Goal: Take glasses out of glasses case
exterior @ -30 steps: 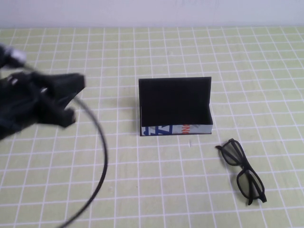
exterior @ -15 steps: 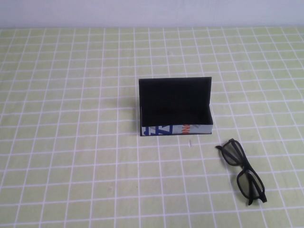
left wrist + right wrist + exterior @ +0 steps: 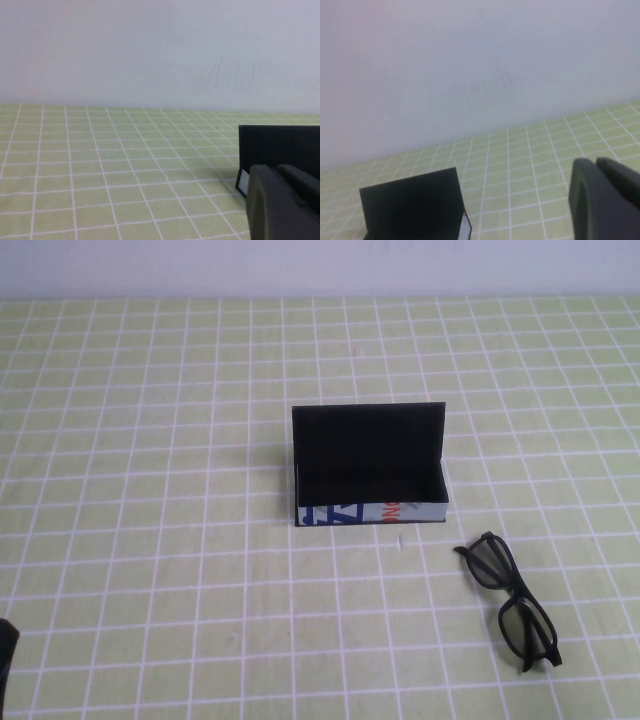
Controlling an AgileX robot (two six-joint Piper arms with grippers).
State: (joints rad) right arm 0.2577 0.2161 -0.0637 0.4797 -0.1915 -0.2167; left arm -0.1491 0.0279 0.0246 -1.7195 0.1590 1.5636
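The glasses case [image 3: 368, 465] stands open in the middle of the table, its lid upright at the back and its black inside empty. The black glasses [image 3: 510, 600] lie on the table to the right front of the case, apart from it. My left gripper [image 3: 280, 172] is shut and empty, well above the table to the left of the case [image 3: 280, 145]. My right gripper [image 3: 596, 165] is shut and empty, off to the right of the case [image 3: 412, 207]. Neither gripper's fingers show in the high view.
A green checked cloth [image 3: 150, 490] covers the table, with a pale wall [image 3: 320, 265] behind it. A dark piece of my left arm [image 3: 5, 665] shows at the lower left edge of the high view.
My left arm, over the table's left side a second ago, has pulled back out of the high view; only a dark piece now shows at the lower left edge. Case and glasses have not moved.
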